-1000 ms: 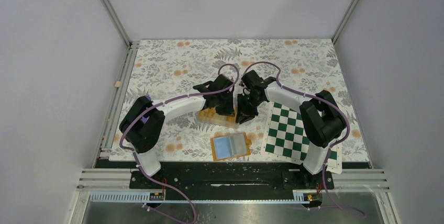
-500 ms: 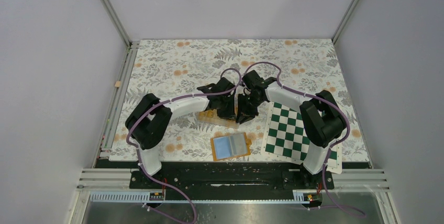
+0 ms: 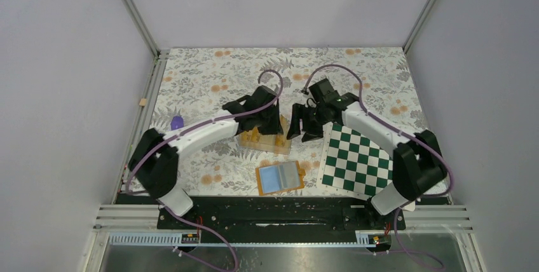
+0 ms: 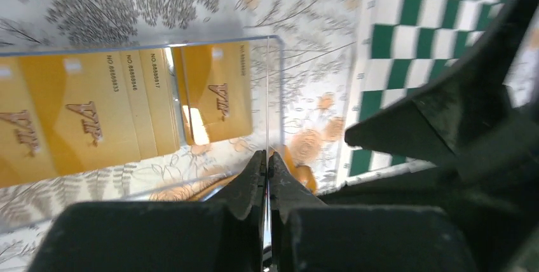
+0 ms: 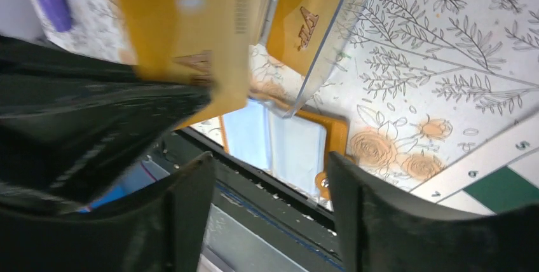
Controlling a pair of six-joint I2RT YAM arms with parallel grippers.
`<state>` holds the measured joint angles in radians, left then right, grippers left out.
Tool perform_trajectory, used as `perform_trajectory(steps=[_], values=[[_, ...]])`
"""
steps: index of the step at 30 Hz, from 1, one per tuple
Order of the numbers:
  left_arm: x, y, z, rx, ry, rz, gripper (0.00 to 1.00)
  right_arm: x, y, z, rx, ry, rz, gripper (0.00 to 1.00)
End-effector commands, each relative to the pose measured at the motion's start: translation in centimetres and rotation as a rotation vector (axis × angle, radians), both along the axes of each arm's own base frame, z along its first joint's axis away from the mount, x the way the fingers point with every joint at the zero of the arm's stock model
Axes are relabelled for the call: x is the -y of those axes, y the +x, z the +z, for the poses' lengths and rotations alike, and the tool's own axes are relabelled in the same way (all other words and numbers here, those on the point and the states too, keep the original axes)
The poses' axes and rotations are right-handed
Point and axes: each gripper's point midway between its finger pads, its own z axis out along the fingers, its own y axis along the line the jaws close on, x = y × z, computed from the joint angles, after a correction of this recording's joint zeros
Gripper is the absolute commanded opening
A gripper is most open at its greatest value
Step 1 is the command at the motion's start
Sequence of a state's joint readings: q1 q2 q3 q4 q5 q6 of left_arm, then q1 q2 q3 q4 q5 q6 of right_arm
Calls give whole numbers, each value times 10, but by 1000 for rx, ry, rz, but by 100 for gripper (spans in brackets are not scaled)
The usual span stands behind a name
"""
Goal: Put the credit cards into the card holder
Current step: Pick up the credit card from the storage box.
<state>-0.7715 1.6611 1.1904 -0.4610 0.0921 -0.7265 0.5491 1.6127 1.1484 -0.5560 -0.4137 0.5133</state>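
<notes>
**While the clear plastic box (image 3: 279, 147) of cards has both arms over it, the small orange folding card holder (image 3: 279, 178) lies open just below**

Since the black left gripper (image 4: 267, 161) has its fingers pressed together on a thin edge, I judge it to be holding a card above the box. Left of those fingers in the left wrist view, the thin orange-yellow credit cards (image 4: 82, 116) stand fanned inside the box.

The black right gripper (image 5: 270, 161) is spread wide with nothing between its fingers. The holder's light-blue pockets show through the gap. One blurred card (image 5: 184, 37) fills the upper left of that view, with its lower edge behind a dark mass, the left gripper that holds it.

In the top view the holder lies just below the box, towards the bottom edge. Its long side runs roughly left to right, and it is about as near one gripper as the other. Any card must therefore travel down the frame.

Both forearms rise from the bottom corners and bend inward. Their wrists tip down near frame centre. The right arm passes over the green-and-white chequered board (image 3: 356, 161).
</notes>
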Motion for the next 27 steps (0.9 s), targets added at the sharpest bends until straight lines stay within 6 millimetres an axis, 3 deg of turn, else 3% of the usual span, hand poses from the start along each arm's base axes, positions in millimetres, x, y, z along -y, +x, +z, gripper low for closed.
perform_trajectory(steps=[1,4,7,9,12,16,20,27], values=[[-12,8,74,195,-101,58,0,16,-7,38,90,79,-9,76],[-21,-9,92,215,-168,48,0,25,-19,62,148,152,-8,86],[-21,-31,105,214,-288,11,0,29,-35,79,172,251,1,89],[-19,-53,103,182,-391,-31,0,28,-47,87,169,330,6,89],[-13,-82,114,151,-596,-89,0,19,-65,100,151,477,29,87],[-11,-110,136,128,-842,-144,0,7,-80,108,97,656,57,73],[-17,-123,142,135,-949,-154,0,0,-85,120,67,800,64,69],[-15,-132,141,119,-985,-181,0,-11,-88,132,44,874,111,62]])
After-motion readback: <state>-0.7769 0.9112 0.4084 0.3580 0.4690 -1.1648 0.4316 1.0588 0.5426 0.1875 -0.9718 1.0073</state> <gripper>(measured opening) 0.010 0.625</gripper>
